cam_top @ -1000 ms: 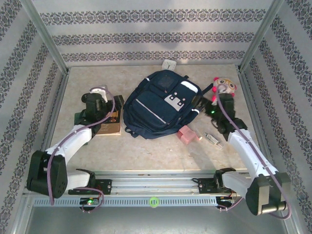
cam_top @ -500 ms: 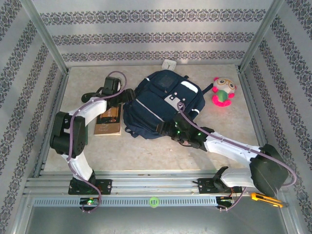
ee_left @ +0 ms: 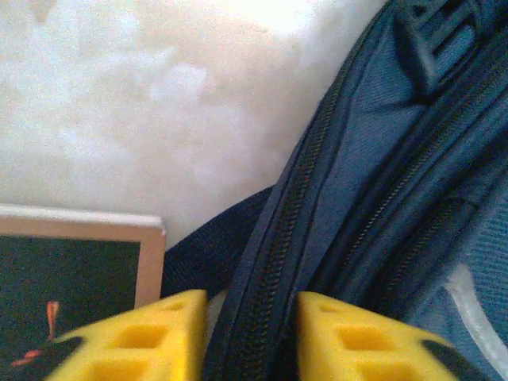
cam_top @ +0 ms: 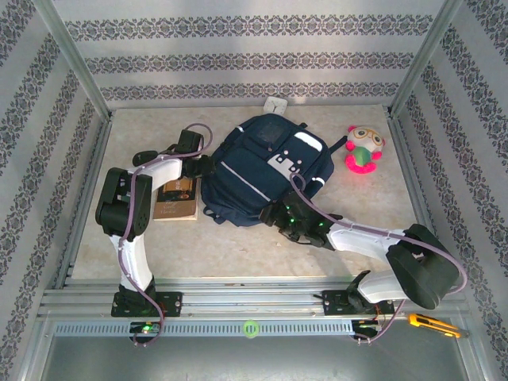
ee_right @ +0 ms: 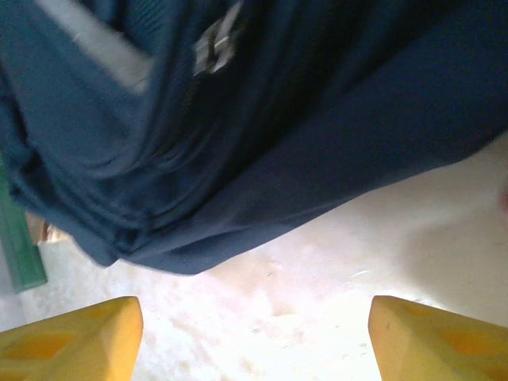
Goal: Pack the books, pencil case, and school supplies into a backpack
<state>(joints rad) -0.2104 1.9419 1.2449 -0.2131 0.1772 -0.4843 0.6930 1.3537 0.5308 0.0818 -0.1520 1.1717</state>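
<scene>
Left wrist: navy backpack (ee_left: 381, 182), zipper ridge (ee_left: 279, 230) between left pincer (ee_left: 252, 325) fingers (pinched or not, unclear); right pincer (ee_right: 254, 333) wide apart.

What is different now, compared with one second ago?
Both arms swung in to the backpack: the left gripper went from over the brown book to its zippered left edge, the right gripper from near the plush toy to its near edge. Backpack, book and toy stayed put.
</scene>
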